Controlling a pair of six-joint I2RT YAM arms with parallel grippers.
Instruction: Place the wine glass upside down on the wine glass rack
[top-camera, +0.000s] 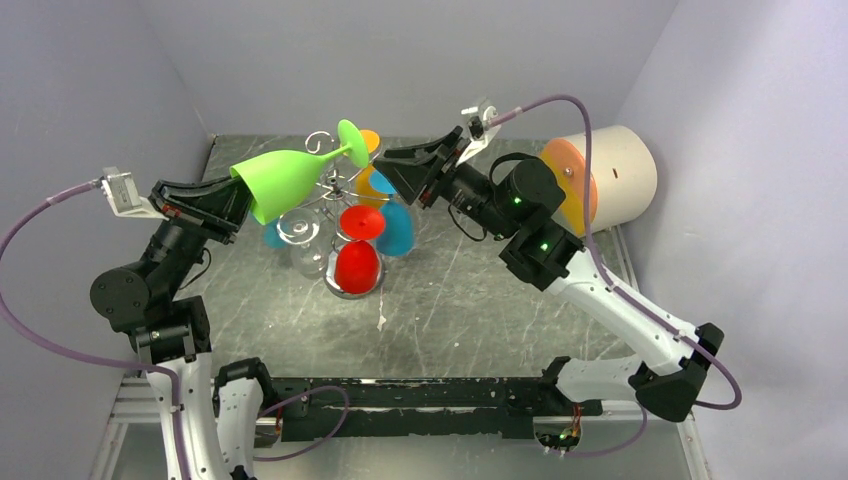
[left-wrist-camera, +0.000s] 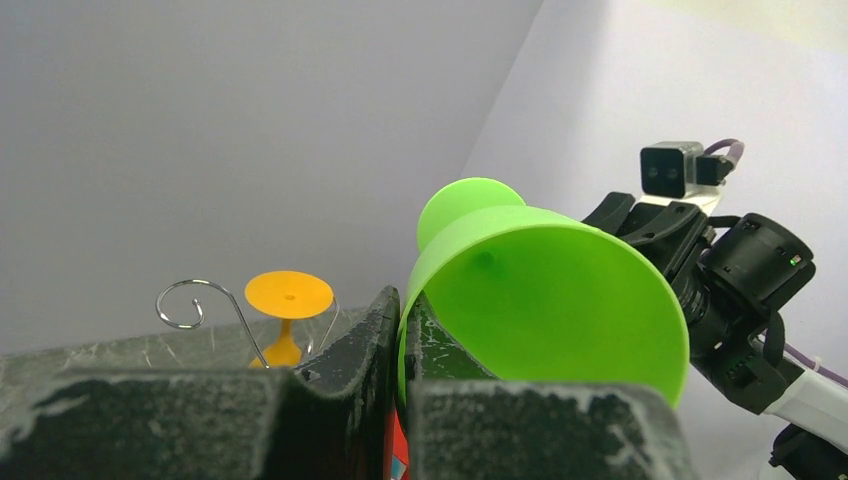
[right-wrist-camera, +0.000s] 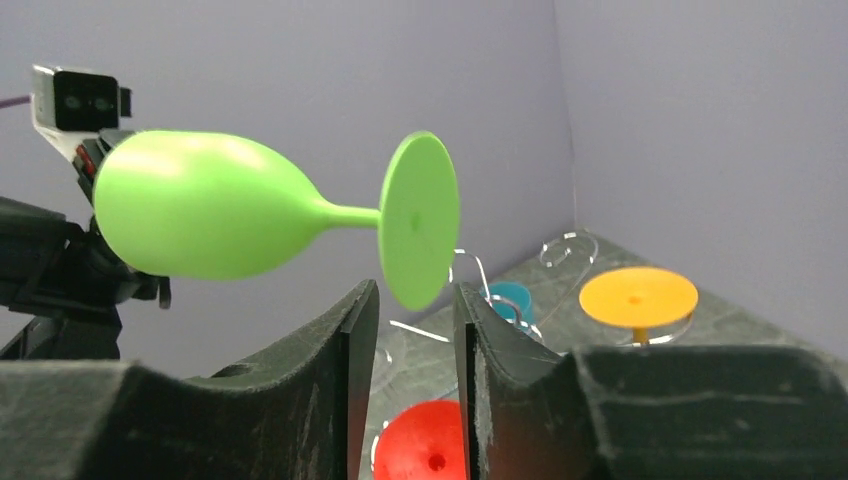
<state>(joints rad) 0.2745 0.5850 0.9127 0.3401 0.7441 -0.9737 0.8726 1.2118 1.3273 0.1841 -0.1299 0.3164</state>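
A bright green wine glass (top-camera: 285, 180) lies level in the air above the rack, with its foot (top-camera: 352, 140) pointing right. My left gripper (top-camera: 240, 195) is shut on the rim of the bowl (left-wrist-camera: 540, 300), one finger inside and one outside. My right gripper (right-wrist-camera: 415, 300) is open, its jaws a narrow gap apart. The lower edge of the green foot (right-wrist-camera: 420, 230) sits just in front of that gap, touching neither finger. The silver wire wine glass rack (top-camera: 340, 190) stands below, its scroll-ended arms (left-wrist-camera: 190, 300) showing.
Upside-down glasses hang on the rack: a red one (top-camera: 357, 265), a blue one (top-camera: 395, 225), an orange one (right-wrist-camera: 638, 297) and a clear one (top-camera: 300, 240). A cream cylinder with an orange disc (top-camera: 610, 175) stands at the back right. Walls enclose three sides.
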